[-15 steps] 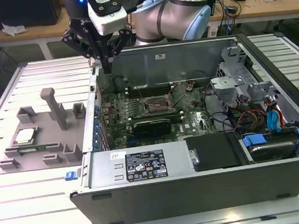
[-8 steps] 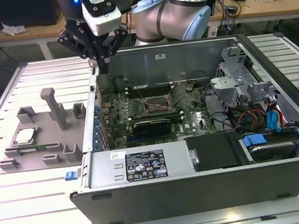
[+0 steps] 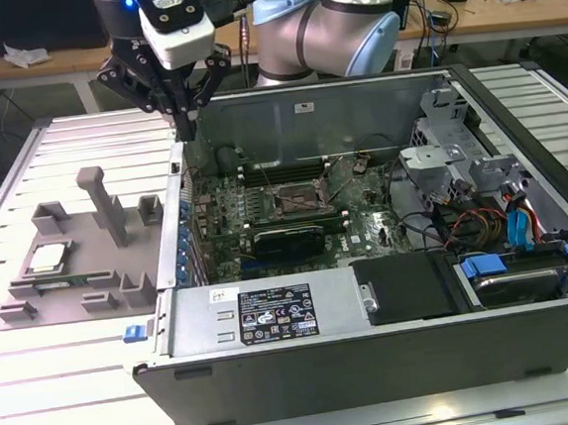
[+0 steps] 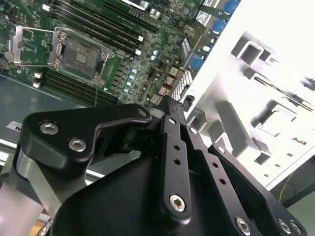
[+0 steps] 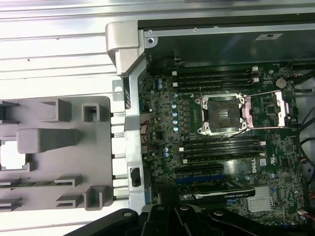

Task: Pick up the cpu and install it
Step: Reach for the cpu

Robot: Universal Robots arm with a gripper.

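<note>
silver-topped cpu (image 3: pixel 47 258) lies in the grey holder (image 3: pixel 78 228), well toward the exterior view's left of the pincer (image 3: pixel 185 130), which hangs clenched and empty above the computer case (image 3: pixel 175 187) wall.

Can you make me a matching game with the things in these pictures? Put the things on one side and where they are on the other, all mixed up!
Things:
1. cpu
2. socket
3. gripper
4. blue cables

Places:
A. inside the case, at the exterior view's right
B. on the grey holder, outside the case
C. above the case's wall, on the holder's side
D. on the motherboard, open and empty

Pairs: 1-B, 2-D, 3-C, 4-A.
</note>
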